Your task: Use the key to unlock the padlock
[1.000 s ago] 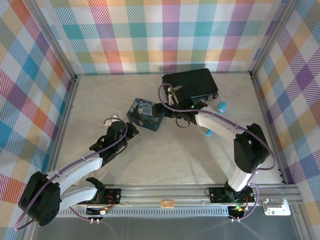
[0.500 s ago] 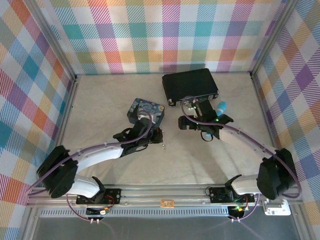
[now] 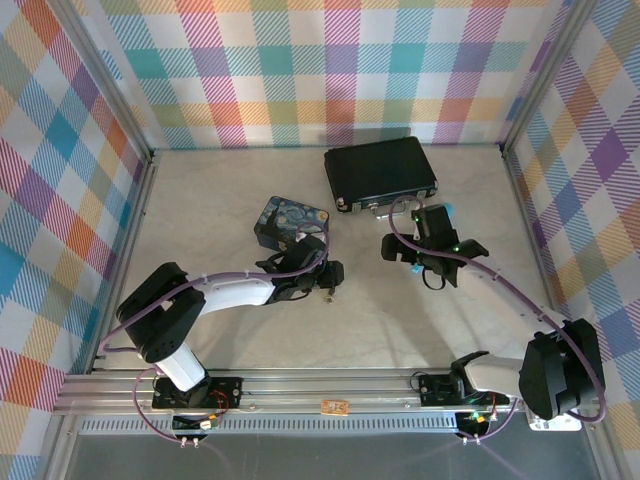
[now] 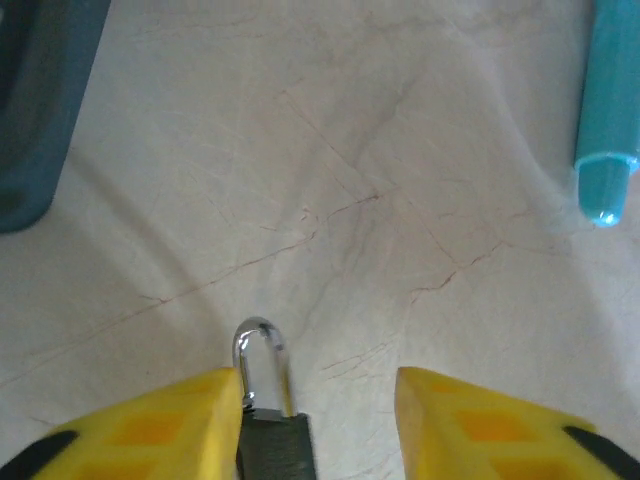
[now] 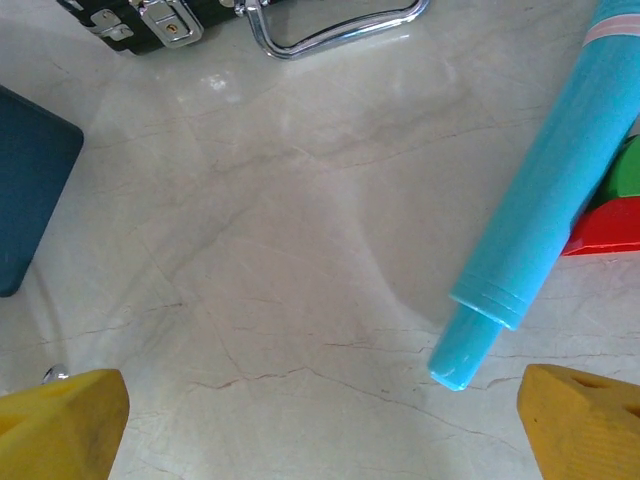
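- Seen from above, the left gripper reaches to the centre of the frame and sits over the tiny padlock, just below the blue tin. The right gripper hovers right of centre, below the black briefcase.
- In the left wrist view, the padlock sits at bottom centre with its shiny shackle pointing up the frame. It lies between the yellow fingers, whose jaws are apart. It is just beside the finger at lower left, with a clear gap to the other. The step in hand looks like releasing the padlock. The next move calls for opening wider and drawing away from it.
- In the right wrist view, the jaws are wide apart and hold nothing, with a yellow tip in each bottom corner. A teal marker lies at right. A bright speck at lower left is too small to name. This arm probably has to fetch the key.
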`<state>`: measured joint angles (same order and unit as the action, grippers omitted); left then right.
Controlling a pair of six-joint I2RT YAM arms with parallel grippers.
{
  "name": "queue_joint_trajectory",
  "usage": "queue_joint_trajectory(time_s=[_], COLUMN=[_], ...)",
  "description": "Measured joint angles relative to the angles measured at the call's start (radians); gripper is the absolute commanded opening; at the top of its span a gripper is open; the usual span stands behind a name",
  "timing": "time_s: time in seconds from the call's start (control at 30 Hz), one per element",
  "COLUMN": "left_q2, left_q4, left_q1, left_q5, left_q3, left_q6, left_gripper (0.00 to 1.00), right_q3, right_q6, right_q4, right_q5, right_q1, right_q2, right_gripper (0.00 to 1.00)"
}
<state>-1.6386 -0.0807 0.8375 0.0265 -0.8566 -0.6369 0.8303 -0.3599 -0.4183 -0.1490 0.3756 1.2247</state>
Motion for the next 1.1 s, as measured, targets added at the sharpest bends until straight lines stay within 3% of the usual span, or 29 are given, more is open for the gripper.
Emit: queue_joint_trajectory(time_s=[0.1, 0.17, 0.43, 0.73, 0.9, 1.1], left_q2=[0.030, 0.075, 0.322, 0.592, 0.724, 0.762], left_q4=[0.022, 0.051, 0.185, 0.299, 0.291, 0.155], left_q1=[0.000, 0.000, -0.053, -0.273, -0.418, -0.462], left_q5=[0.043, 0.082, 0.259, 0.473, 0.615, 0.771], left_q3=[0.000, 0.000, 0.000, 0.113, 0.273, 0.435], left_q6=[0.000, 0.006, 0.111, 0.256, 0.301, 0.378], left_gripper=[0.95, 1.00, 1.00, 0.99, 1.00, 1.00], right_q3=[-0.003, -0.003, -0.080, -0.234, -0.314, -0.373], right_q6=[0.015, 0.030, 0.114, 0.232, 0.266, 0.291], right_q4=[0.014, 0.029, 0.173, 0.527, 0.787, 1.005], right_q5=[-0.001, -0.001, -0.082, -0.200, -0.150, -0.071], right_q1=[-0.041, -0.083, -0.242, -0.300, -0.321, -0.331], right_q2=[0.000, 0.000, 0.000, 0.097, 0.182, 0.277], right_gripper=[0.99, 0.99, 0.99, 0.99, 0.99, 0.99])
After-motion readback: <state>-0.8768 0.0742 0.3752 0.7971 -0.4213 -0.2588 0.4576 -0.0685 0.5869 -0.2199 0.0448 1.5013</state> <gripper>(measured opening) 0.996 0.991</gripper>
